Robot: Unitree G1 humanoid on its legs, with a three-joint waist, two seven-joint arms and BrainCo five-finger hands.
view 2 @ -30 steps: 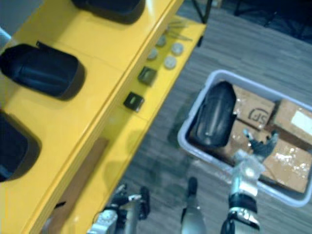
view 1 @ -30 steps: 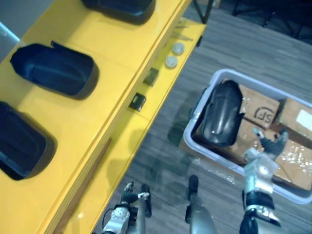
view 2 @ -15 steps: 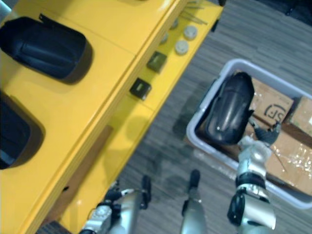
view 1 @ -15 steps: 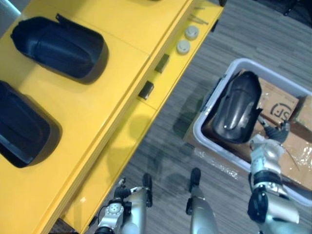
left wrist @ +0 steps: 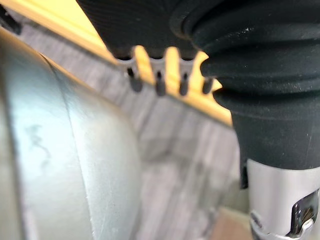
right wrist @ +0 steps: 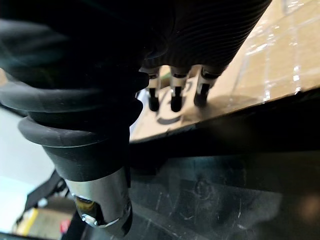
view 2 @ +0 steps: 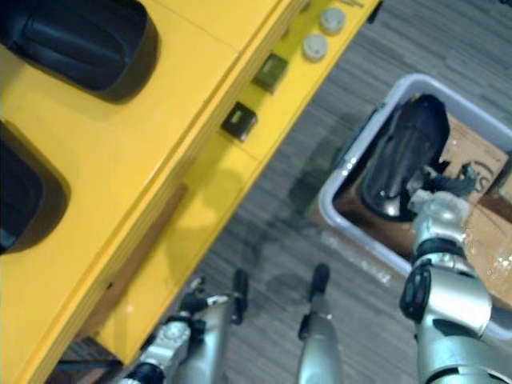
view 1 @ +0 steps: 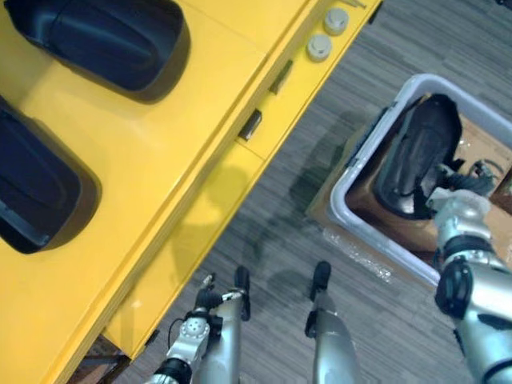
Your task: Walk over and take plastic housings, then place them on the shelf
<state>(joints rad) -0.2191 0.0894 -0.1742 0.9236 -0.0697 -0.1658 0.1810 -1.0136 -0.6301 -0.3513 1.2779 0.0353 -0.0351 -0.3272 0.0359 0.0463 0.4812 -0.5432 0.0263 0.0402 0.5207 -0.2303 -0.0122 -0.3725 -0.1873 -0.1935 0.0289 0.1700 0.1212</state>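
A black plastic housing (view 1: 412, 156) lies in a grey bin (view 1: 336, 210) on the floor at the right, on top of cardboard boxes (view 2: 472, 160). My right hand (view 1: 456, 204) is at the housing's near edge, fingers (right wrist: 172, 95) straight and open over the cardboard, with the housing (right wrist: 225, 165) close beneath the palm. Two more black housings (view 1: 104, 36) (view 1: 32, 184) rest on the yellow shelf (view 1: 160, 160) at the left. My left hand (view 1: 196, 324) hangs low by the shelf's front, fingers (left wrist: 159, 82) relaxed and holding nothing.
On the shelf's lower ledge sit two round grey caps (view 1: 320, 46) and two small dark blocks (view 2: 238, 120) (view 2: 270, 72). Grey striped floor (view 1: 280, 240) lies between the shelf and the bin.
The camera has shifted, so shelf and bin sit differently in view. My right hand has come in from beside the cardboard to the housing's near edge. The left hand stays low.
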